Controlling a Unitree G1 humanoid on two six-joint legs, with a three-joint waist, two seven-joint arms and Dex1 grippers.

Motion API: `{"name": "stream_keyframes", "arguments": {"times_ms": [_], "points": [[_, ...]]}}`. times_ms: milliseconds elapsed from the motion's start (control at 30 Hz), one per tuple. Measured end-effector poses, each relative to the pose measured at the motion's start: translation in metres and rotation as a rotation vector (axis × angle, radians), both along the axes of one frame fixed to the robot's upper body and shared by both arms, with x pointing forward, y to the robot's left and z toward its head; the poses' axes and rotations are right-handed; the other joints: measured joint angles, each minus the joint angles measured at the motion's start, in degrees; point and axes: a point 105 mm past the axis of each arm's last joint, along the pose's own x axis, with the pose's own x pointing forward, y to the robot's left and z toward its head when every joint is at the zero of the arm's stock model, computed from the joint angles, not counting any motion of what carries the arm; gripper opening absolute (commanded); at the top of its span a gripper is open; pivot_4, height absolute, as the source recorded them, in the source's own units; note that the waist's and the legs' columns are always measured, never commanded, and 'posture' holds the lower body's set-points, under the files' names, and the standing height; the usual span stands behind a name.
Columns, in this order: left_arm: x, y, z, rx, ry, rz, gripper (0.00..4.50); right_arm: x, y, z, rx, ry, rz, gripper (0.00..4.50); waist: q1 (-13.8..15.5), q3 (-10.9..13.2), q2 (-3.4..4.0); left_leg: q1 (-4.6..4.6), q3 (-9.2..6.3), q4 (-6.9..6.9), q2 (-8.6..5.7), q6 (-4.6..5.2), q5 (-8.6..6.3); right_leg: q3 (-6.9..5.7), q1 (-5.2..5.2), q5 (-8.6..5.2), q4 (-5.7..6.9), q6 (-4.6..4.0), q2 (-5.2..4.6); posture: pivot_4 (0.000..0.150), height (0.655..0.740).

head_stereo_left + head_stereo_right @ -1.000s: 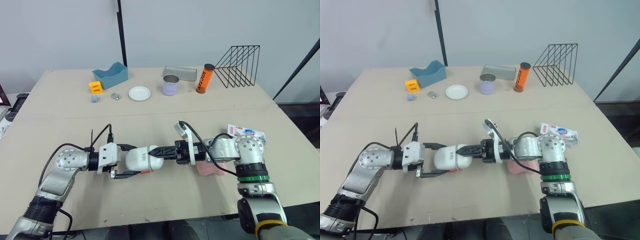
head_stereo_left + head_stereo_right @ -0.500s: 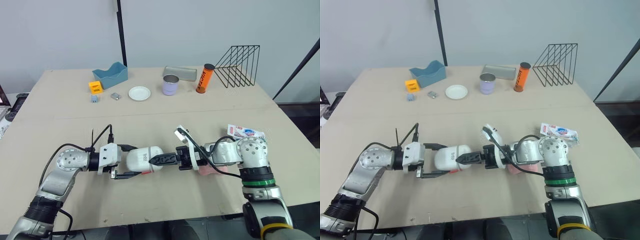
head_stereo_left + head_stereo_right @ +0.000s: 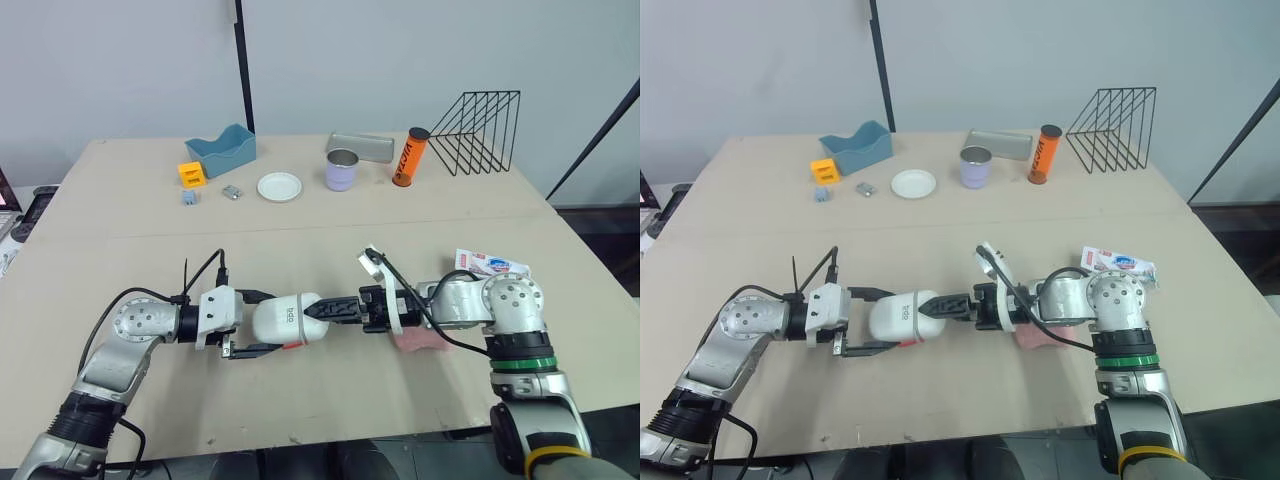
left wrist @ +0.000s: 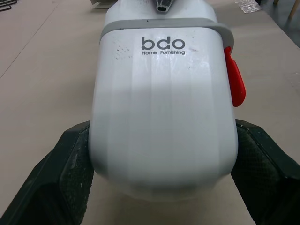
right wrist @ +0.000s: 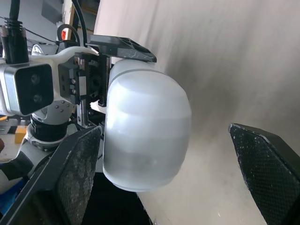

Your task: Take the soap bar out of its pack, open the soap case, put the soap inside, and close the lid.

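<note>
Two end effectors meet at the lower centre of the frame, above the desk (image 3: 300,240). The left end effector (image 3: 262,322) is clenched on the white soap case (image 3: 288,320), which lies on its side with one black finger on each flank, its red latch (image 4: 234,77) on one edge and its lid down. The right end effector (image 3: 322,310) points at the case's rounded end with its fingers spread wide; whether they touch it is unclear. The pink soap bar (image 3: 418,341) lies on the desk under the right wrist, at lower right. The emptied pack (image 3: 490,265) sits just beyond it, toward the right edge. Across the upper part of the frame stand a blue bin (image 3: 220,150), a white plate (image 3: 279,187), a lavender cup (image 3: 342,170), an orange tube (image 3: 409,157) and a wire rack (image 3: 480,118).
</note>
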Motion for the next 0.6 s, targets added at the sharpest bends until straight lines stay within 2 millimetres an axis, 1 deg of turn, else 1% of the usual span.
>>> {"name": "stream_keyframes", "arguments": {"times_ms": [67, 100, 133, 167, 467, 600], "points": [[0.0000, -0.0001, -0.0005, 0.001, 0.003, 0.001, 3.50, 0.0002, 0.0026, 0.0013, 0.023, 0.021, 0.007, 3.21, -0.02, 0.00, 0.00, 0.00, 0.00, 0.00, 0.00, 0.01, 0.00, 0.00, 0.00, 0.00, 0.00, 0.00, 0.01, 0.150, 0.7393], [0.0000, -0.0004, -0.0008, 0.002, 0.004, 0.001, 3.50, 0.0005, 0.0036, 0.0025, 0.032, 0.027, 0.011, 2.56, -0.02, 0.00, 0.00, -0.01, -0.01, 0.00, 0.00, 0.01, 0.01, 0.00, 0.00, 0.00, 0.00, 0.00, 0.01, 0.150, 0.7393], [0.0001, 0.0000, -0.0014, 0.005, 0.006, 0.003, 3.50, 0.0013, 0.0041, 0.0039, 0.038, 0.031, 0.011, 2.20, -0.02, 0.00, 0.00, -0.01, -0.02, 0.00, 0.00, 0.02, 0.01, -0.02, 0.00, 0.00, 0.00, 0.00, 0.00, 0.150, 0.7393], [0.0006, 0.0004, -0.0015, 0.007, 0.005, 0.009, 3.50, 0.0030, 0.0030, 0.0043, 0.039, 0.036, 0.003, 1.94, -0.01, 0.00, 0.00, -0.02, -0.04, 0.00, 0.00, 0.02, 0.01, -0.03, 0.01, 0.00, 0.00, 0.00, 0.00, 0.150, 0.7393], [0.0010, 0.0013, -0.0023, 0.011, 0.009, 0.016, 3.50, -0.0015, -0.0005, 0.0053, 0.035, 0.053, 0.017, 1.93, -0.01, 0.00, 0.00, -0.09, -0.11, -0.01, 0.00, 0.04, 0.02, -0.01, 0.00, 0.00, -0.02, -0.01, -0.01, 0.150, 0.7393], [0.0005, 0.0006, -0.0026, 0.011, 0.010, 0.011, 3.50, -0.0062, -0.0051, 0.0019, 0.030, 0.063, 0.010, 1.93, -0.01, 0.00, 0.00, -0.12, -0.13, -0.01, -0.01, 0.05, 0.03, -0.01, -0.01, -0.01, -0.03, -0.01, -0.01, 0.150, 0.7393]]}}
